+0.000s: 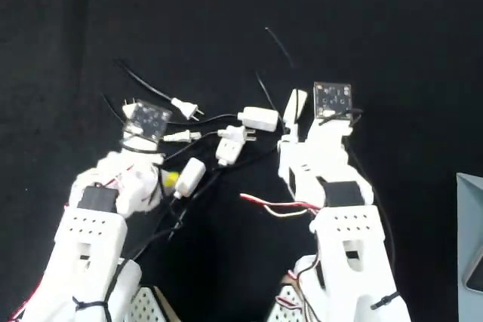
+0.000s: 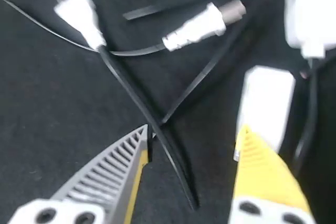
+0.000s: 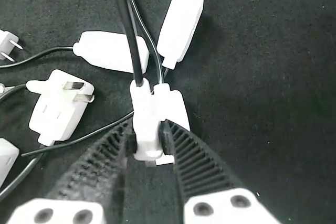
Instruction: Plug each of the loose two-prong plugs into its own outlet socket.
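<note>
Right wrist view: right pincer (image 3: pixel 148 128) pinching white plug (image 3: pixel 146 103), socket (image 3: pixel 181 22) just beyond its tips. Left wrist view: left pincer (image 2: pixel 194 132) spread, black cords (image 2: pixel 157 127) crossing between its fingers, loose plug (image 2: pixel 79 11) farther ahead.

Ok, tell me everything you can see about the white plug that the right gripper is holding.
The white plug is a smooth block, plastic by its look, with a black cord leaving its far end. The right gripper is shut on it, a ribbed black finger pressing each side. It sits over the black cloth. A second white piece lies against its side; whether they are joined is unclear.
</note>
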